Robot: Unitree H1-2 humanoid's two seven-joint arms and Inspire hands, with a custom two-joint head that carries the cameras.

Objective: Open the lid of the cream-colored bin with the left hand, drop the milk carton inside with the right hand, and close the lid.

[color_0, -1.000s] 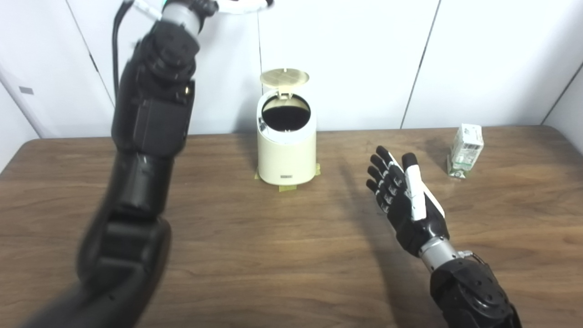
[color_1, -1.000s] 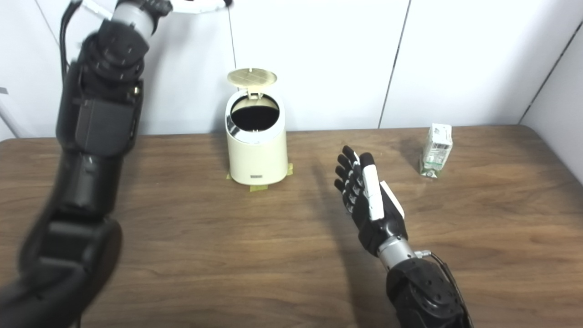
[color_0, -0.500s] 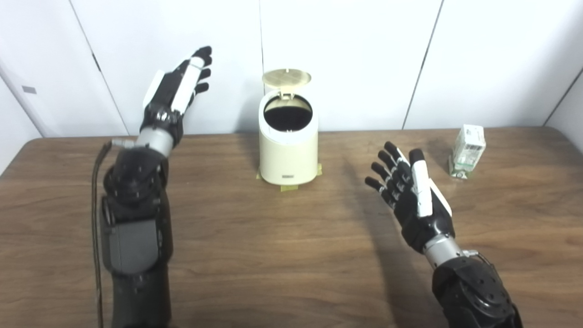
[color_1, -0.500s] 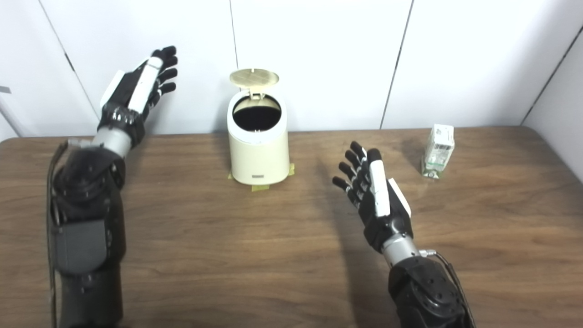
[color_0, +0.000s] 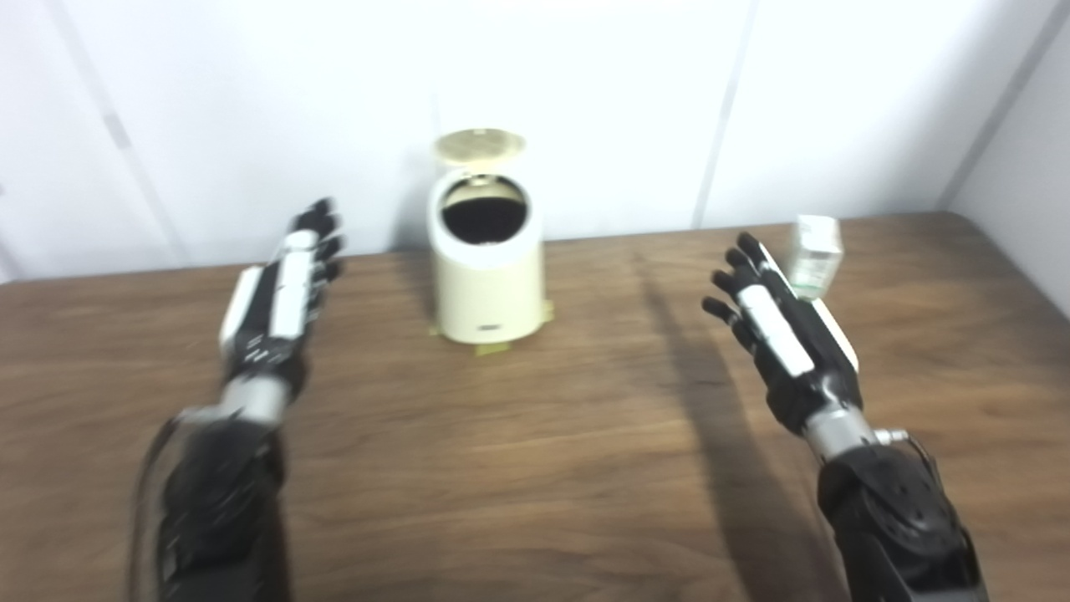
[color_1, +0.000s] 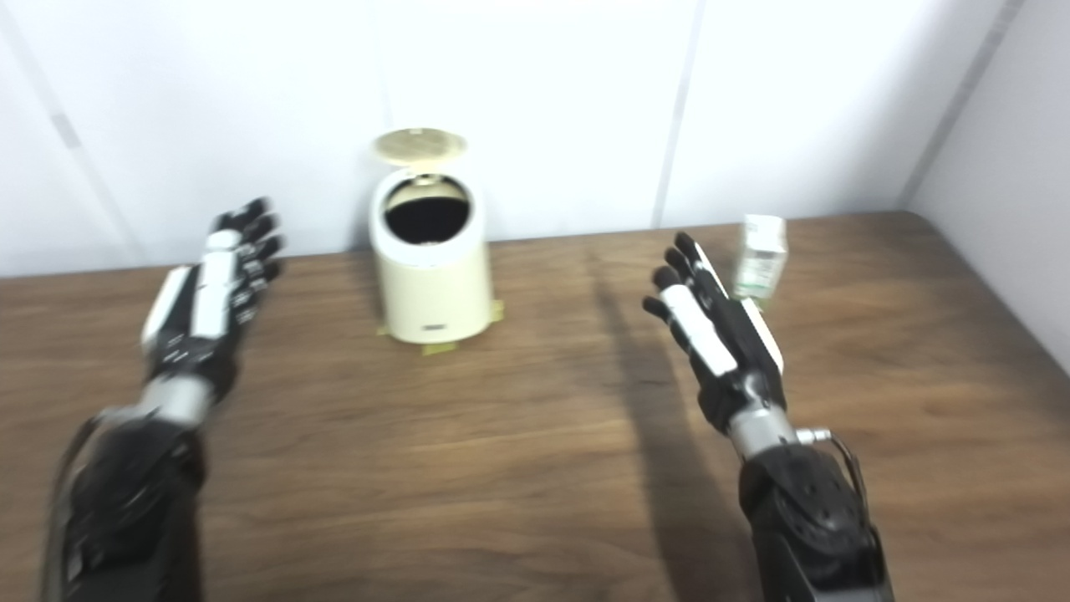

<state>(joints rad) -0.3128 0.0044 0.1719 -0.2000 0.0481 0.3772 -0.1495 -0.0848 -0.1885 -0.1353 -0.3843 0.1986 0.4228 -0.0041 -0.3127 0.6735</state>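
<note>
both views are motion-blurred. the cream bin [color_0: 486, 263], lid [color_0: 478, 145] up, stands near the worktop's [color_0: 535, 468] far edge; milk carton [color_0: 816, 255] far right, partly behind the right hand [color_0: 782, 334]. left hand [color_0: 280, 305] and right: fingers spread, empty, over bare wood.

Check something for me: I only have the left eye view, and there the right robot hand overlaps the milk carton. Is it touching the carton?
Observer: No. The two eye views together show the open right robot hand nearer the cameras than the milk carton, so they are apart.
Operator: Is the carton standing properly? I can't see its bottom edge.
Observer: Yes. The carton stands upright on the table.
</note>
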